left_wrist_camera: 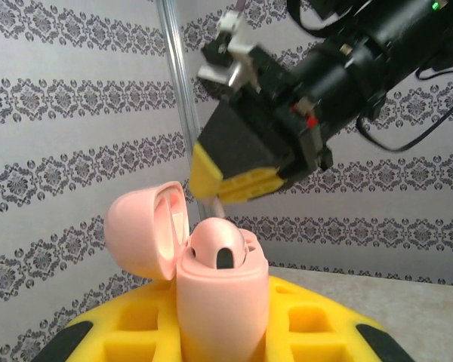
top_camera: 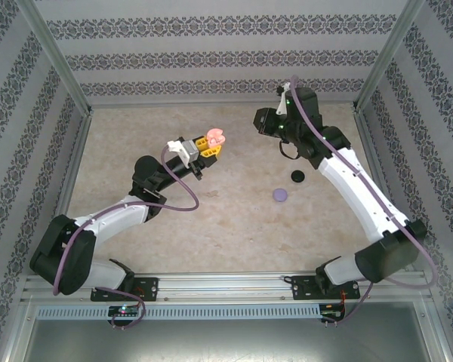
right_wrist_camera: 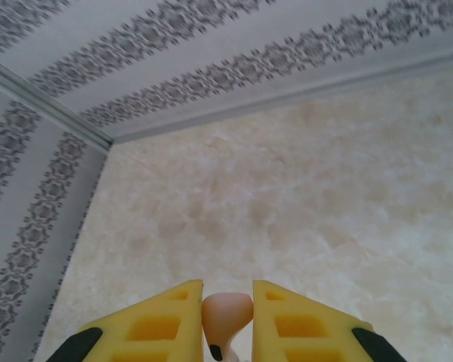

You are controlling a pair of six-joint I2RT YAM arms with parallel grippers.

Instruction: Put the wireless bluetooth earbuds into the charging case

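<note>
Yellow pads (right_wrist_camera: 287, 317) of my right claw (right_wrist_camera: 226, 288) are closed on a pale pink earbud (right_wrist_camera: 226, 313), pinched by its rounded head with the rest hanging below the tips. My left claw (top_camera: 208, 145) is clamped around the body of the pink charging case (left_wrist_camera: 223, 294) and holds it upright in the air. Its lid (left_wrist_camera: 143, 234) is swung open to one side. From the left wrist camera, the right claw hangs just above the case mouth. From overhead, the two claws are near each other but apart, over the far middle of the table (top_camera: 211, 219).

One dark socket (left_wrist_camera: 224, 256) shows in the case top, and the neighbouring one is filled by a pink earbud.

To seat this bud well, I would hold the left claw steady and bring the right one across until the bud sits straight over that socket. I would then lower it slowly, stem first, clear of the raised lid, and loosen the grip only once the bud rests in place.

A purple disc (top_camera: 279, 194) and a black disc (top_camera: 297, 176) lie on the table right of centre, well clear of this work.
</note>
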